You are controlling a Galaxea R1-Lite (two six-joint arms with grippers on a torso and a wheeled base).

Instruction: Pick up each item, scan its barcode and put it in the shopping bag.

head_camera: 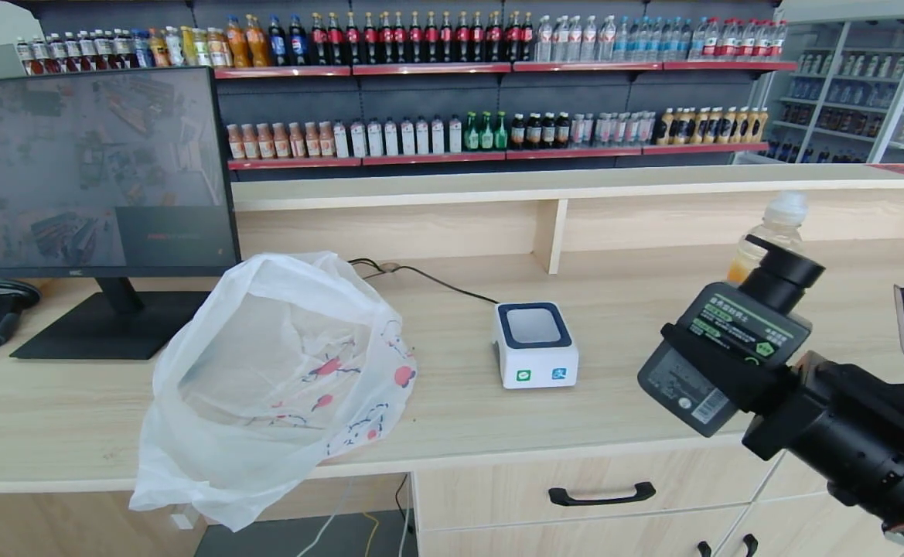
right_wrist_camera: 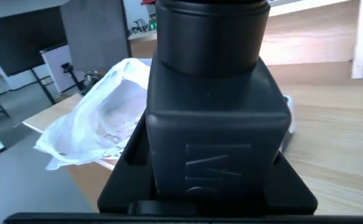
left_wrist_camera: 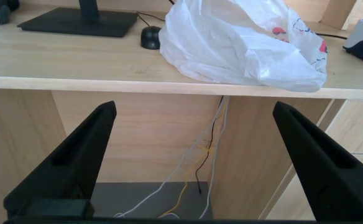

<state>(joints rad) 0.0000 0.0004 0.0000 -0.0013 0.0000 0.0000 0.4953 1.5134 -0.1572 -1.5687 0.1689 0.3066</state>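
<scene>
1 dark bottle (head_camera: 745, 321) is grasped by the right hand (head_camera: 734, 379), held up right of 1 white scanner (head_camera: 535, 344) | 1 shopping bag (head_camera: 281, 371) is laid open on the tabletop (head_camera: 459, 410), left of the scanner | 1 orange-drink bottle (head_camera: 769, 232) is stood behind | the left hand (left_wrist_camera: 195, 107) is held released, fingers wide apart, above tabletop height

Little writing can be made out. The black bottle (head_camera: 722, 352) carries a green label (head_camera: 744, 325) with white characters too small to read, and a white barcode sticker (head_camera: 711, 405) near its base. The scanner (head_camera: 535, 344) has a green icon (head_camera: 523, 376) and a blue icon (head_camera: 559, 374) on its front. The monitor (head_camera: 88, 170) shows faint red lettering on screen and a tiny mark on its lower bezel. Labels on the shelf bottles (head_camera: 421, 135) are illegible.
</scene>
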